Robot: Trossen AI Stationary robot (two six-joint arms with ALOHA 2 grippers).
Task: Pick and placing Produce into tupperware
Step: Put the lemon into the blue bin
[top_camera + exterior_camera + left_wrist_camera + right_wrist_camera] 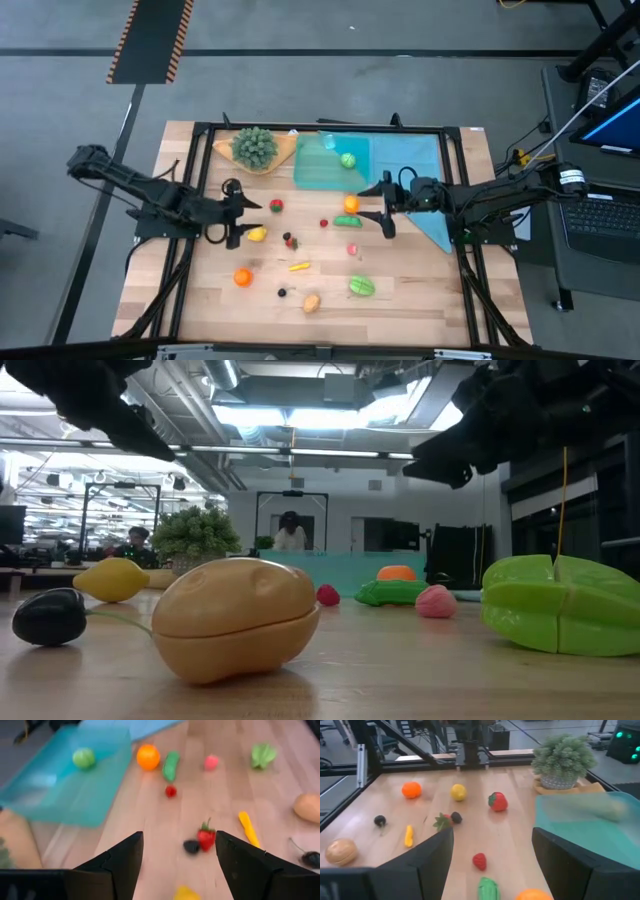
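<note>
The tupperware (322, 160), clear teal, stands at the table's far middle with a green ball (347, 159) inside. The other produce lies loose on the wood: an orange (351, 203), a cucumber (347, 221), a strawberry (205, 837), a lemon (257, 234), a tan potato (235, 618) and a green piece (565, 603). My left gripper (241, 220) hovers open at the left, above the table near the lemon. My right gripper (386, 206) hovers open at the right, beside the orange and cucumber (488, 889). Neither holds anything.
A bushy green plant (255, 147) sits on a tan wooden dish at the far left of the tupperware. A flat teal cloth (425, 185) lies at the far right, under my right arm. A black frame (200, 135) borders the table.
</note>
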